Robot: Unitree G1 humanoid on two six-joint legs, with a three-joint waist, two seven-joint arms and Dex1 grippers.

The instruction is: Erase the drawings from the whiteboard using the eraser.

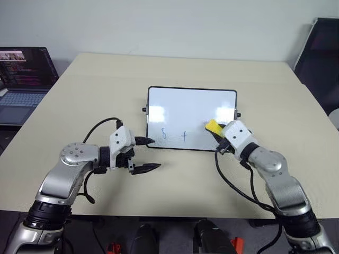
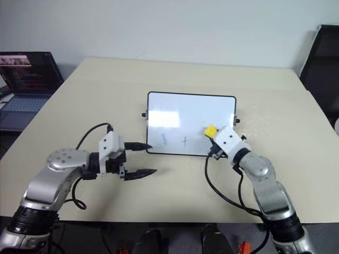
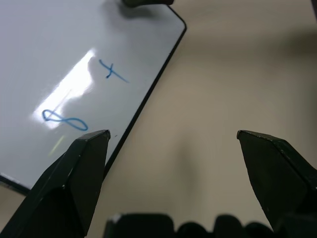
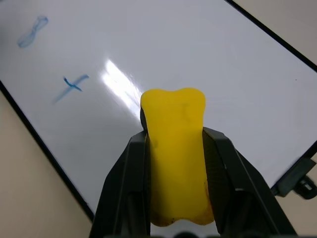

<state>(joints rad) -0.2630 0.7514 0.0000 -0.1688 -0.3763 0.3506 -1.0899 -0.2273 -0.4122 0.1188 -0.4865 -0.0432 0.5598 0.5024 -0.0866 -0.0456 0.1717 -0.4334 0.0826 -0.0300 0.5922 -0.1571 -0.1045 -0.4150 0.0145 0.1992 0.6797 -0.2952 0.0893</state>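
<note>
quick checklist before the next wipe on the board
1. Eraser held in right gripper: ok.
2. Eraser over the whiteboard: ok.
3. Eraser pressed on the surface: cannot tell.
4. Marks left: not ok, the "8" and the "+" remain.
5. Left gripper open at the board's near left corner, off the marks: ok.
6. Left gripper steadying the board: cannot tell.

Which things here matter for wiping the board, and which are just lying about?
For the job:
- whiteboard
- drawings: "8" and "+"
- eraser, held in the right gripper
- left gripper, open at the board's near left corner

Lying about:
- laptop, beside the table
</note>
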